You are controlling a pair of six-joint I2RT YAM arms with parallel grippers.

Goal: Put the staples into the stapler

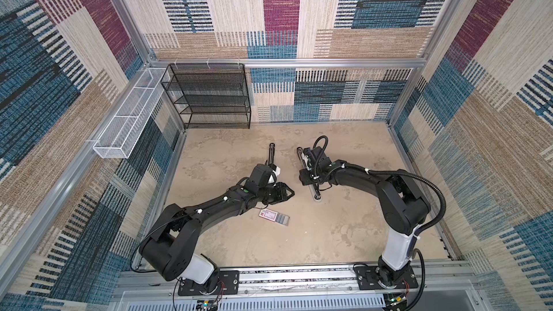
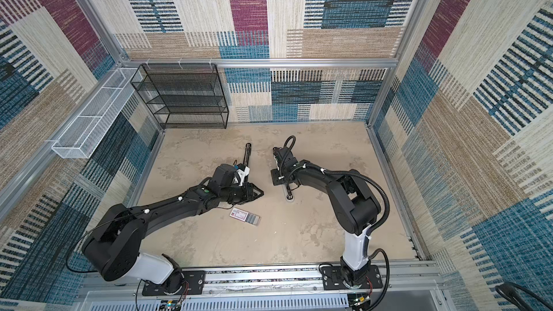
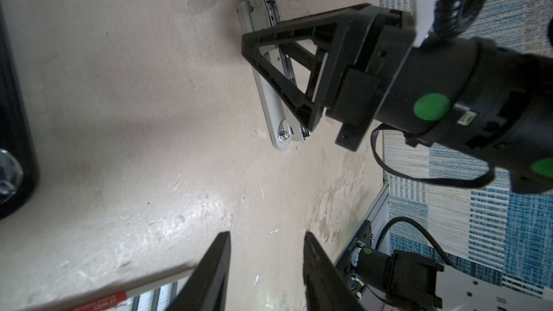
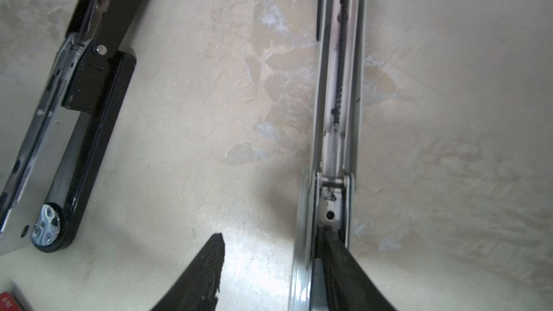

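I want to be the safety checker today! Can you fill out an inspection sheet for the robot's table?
Surface: beige mottled tabletop, stained.
Job's things: long grey metal stapler, opened out; long black metal stapler, opened out beside it; small flat white cardboard box of staples, red mark, grey strips showing.
Clutter: nothing seen.
Grippers: left gripper open, empty, near the box; right gripper open, one of its fingers in the grey stapler's channel.
Cables: black ribbed hose arching off the right arm.
Surroundings: black wire-mesh shelf rack, white mesh basket, patterned carpet walls.
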